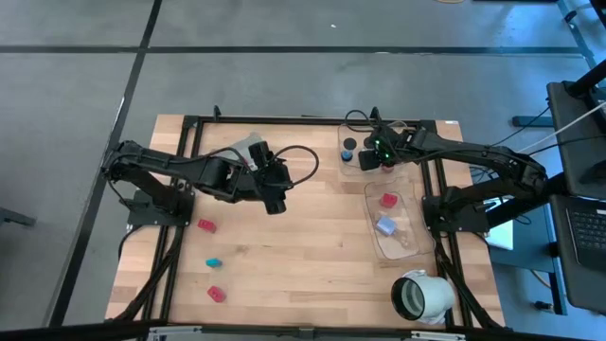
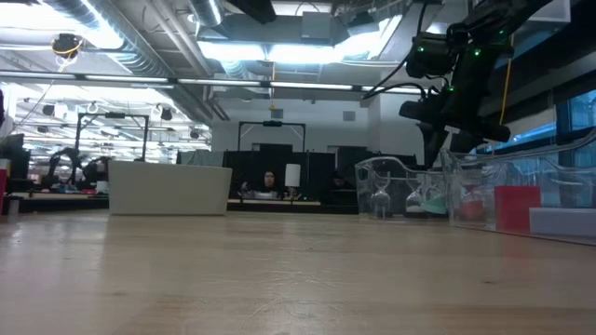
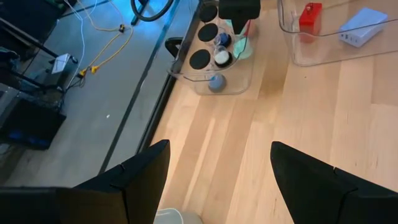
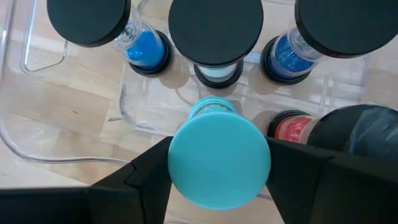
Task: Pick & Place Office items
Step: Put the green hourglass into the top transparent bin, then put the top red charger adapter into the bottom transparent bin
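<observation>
My right claw [image 4: 219, 163] grips a teal cap [image 4: 219, 163] over the small tray [image 1: 362, 159] at one o'clock on the tabletop [image 1: 303, 256]. Black caps [image 4: 216, 28] stand below it. My left claw [image 3: 219, 165] hangs open at the middle. Red blocks [image 1: 206, 225] lie at eight o'clock.

Teal cap [image 4: 219, 163], black caps [image 4: 216, 28], seemingly red block [image 1: 389, 200].
</observation>
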Controlling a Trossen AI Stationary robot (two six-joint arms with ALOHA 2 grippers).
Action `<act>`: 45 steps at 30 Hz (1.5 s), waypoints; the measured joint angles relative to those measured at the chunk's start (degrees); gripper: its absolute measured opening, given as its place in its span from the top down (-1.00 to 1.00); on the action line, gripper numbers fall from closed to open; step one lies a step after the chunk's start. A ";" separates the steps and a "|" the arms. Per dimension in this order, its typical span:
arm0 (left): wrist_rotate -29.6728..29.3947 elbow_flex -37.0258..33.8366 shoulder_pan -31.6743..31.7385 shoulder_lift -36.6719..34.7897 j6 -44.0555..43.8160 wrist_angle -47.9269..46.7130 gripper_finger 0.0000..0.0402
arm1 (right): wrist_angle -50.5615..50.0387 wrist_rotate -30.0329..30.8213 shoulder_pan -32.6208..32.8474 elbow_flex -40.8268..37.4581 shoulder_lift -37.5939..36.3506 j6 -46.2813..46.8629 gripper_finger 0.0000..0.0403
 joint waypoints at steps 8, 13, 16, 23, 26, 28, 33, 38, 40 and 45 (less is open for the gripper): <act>-0.03 0.00 0.00 0.00 0.16 -0.02 -0.36 | 0.00 0.00 0.00 0.00 0.00 -0.02 -0.14; -0.40 0.00 0.00 0.00 0.67 -0.05 -0.36 | 0.38 0.00 0.00 0.00 0.00 -1.41 -0.15; -2.48 0.00 -0.13 -0.10 1.20 -0.44 -0.36 | 1.31 -0.42 0.00 0.02 0.00 -2.97 -0.15; -2.19 0.00 -0.81 -2.97 1.16 -1.86 -0.36 | 1.27 -3.21 0.02 2.22 0.00 -6.06 -0.16; -1.52 0.00 -1.24 -5.03 1.20 -1.91 -0.36 | -0.45 -3.19 0.00 6.14 0.00 -6.15 -0.16; -1.73 0.00 -1.62 -6.51 1.15 -2.02 -0.36 | -1.00 -3.18 0.00 9.35 0.00 -6.29 -0.16; -1.53 0.00 -2.39 -9.54 -1.39 -3.67 -0.36 | -1.05 -3.70 0.47 17.03 -0.02 -7.25 -0.16; 20.17 0.00 -4.08 -11.63 -15.40 -15.64 -0.36 | 0.66 -4.52 5.10 21.09 -0.02 -7.51 -0.16; 27.85 -0.29 -6.37 -11.72 -21.73 -20.66 -0.36 | 1.36 -4.63 7.55 21.58 -0.02 -8.55 -0.16; 31.57 -4.63 -16.03 -11.72 -32.00 -25.14 -0.36 | 4.71 -3.46 12.97 21.64 -0.02 -10.54 -0.16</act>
